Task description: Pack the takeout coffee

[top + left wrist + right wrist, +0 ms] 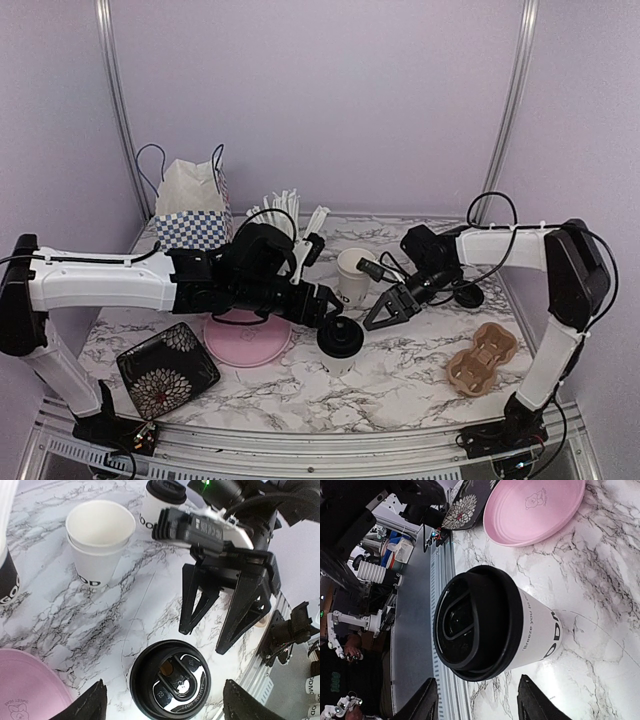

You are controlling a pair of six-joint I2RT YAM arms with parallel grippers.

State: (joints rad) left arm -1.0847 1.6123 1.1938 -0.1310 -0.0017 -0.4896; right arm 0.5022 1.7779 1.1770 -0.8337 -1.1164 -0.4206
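– Well, where is the lidded cup (170, 682)?
– Bottom middle; only its top shows. It sits between the left pincer's (165, 695) wide-apart tips, untouched. The right pincer (204, 640), also apart, hangs just above.

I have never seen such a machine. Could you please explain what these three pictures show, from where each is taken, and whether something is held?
These are two robot arms at a marble-patterned table, each ending in a two-finger gripper. One picture looks from above; the others come from cameras on the left and right wrists. On the table are a lidded coffee cup, an open white cup, a pink plate, a black flowered plate, a cardboard cup carrier and a checkered bag. The left gripper is open, one finger on each side of the lidded coffee cup, not touching it. The right gripper, also open, points at that cup. Nothing is held.
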